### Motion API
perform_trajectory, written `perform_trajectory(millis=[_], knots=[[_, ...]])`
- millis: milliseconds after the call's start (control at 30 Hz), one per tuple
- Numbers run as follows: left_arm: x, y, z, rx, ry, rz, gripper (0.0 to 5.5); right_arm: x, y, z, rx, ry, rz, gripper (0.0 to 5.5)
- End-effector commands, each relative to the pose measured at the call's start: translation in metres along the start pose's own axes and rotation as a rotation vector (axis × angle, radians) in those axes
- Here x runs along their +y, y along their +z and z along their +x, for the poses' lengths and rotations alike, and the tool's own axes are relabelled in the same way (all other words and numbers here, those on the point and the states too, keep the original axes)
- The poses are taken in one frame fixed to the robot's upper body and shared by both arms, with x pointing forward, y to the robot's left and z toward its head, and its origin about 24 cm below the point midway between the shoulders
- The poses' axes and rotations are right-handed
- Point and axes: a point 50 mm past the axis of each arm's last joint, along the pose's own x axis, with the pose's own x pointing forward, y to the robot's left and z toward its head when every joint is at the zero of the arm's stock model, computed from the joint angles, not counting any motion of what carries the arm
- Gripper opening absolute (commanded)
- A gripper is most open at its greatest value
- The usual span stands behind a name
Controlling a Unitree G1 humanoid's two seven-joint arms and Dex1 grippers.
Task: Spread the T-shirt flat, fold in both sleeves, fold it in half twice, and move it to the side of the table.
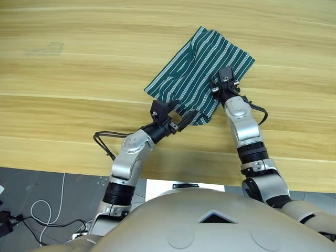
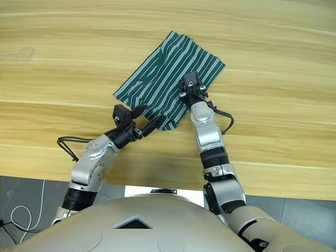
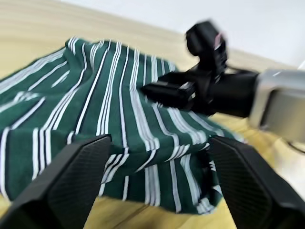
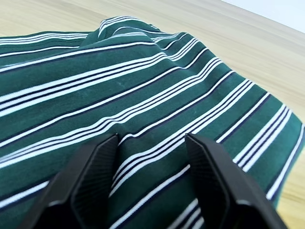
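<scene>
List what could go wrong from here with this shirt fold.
1. Both pincers work close together on the T-shirt. The right pincer sits just ahead of the open left pincer, so they might collide.
2. The cloth is ridged under the open right pincer, so folding now would likely trap a crease.
3. The left pincer straddles what looks like a layered edge and may catch only the top layer, letting the fold open.

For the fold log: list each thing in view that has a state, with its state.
T-shirt: folded into a compact, rumpled rectangle on the table.
left gripper: open, astride the T-shirt's near corner.
right gripper: open, over the cloth.
</scene>
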Motion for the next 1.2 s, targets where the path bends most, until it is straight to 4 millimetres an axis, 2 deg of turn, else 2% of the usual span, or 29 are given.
perform_trajectory(millis=[33, 233, 333, 400, 467, 633, 767, 933, 1200], knots=[[0.012, -0.002, 0.011, 0.046, 0.031, 0.016, 3.78, 0.006, -0.049, -0.010, 0.199, 0.009, 0.011, 2.59], [0.038, 0.000, 0.021, 0.088, 0.156, -0.067, 3.78, 0.011, -0.049, -0.009, 0.190, 0.003, 0.018, 2.59], [0.054, 0.006, 0.009, 0.068, 0.237, -0.069, 3.78, 0.011, -0.051, -0.008, 0.189, -0.003, 0.023, 2.59], [0.062, 0.016, -0.001, 0.018, 0.278, -0.053, 3.78, 0.013, -0.055, -0.009, 0.199, -0.002, 0.029, 2.59], [0.065, 0.025, -0.004, -0.020, 0.286, -0.035, 3.78, 0.017, -0.059, -0.010, 0.208, 0.001, 0.035, 2.59], [0.052, 0.040, -0.014, -0.084, 0.223, -0.008, 3.78, 0.023, -0.065, -0.011, 0.217, 0.010, 0.028, 2.59], [0.067, 0.037, -0.018, -0.072, 0.303, -0.045, 3.78, 0.017, -0.062, -0.008, 0.202, -0.017, 0.045, 2.59], [0.045, 0.041, -0.001, -0.095, 0.144, 0.052, 3.78, 0.023, -0.066, -0.007, 0.211, -0.006, 0.040, 2.59], [0.048, 0.036, 0.033, -0.001, 0.047, 0.172, 3.78, 0.034, -0.067, -0.006, 0.210, 0.028, 0.030, 2.59]])
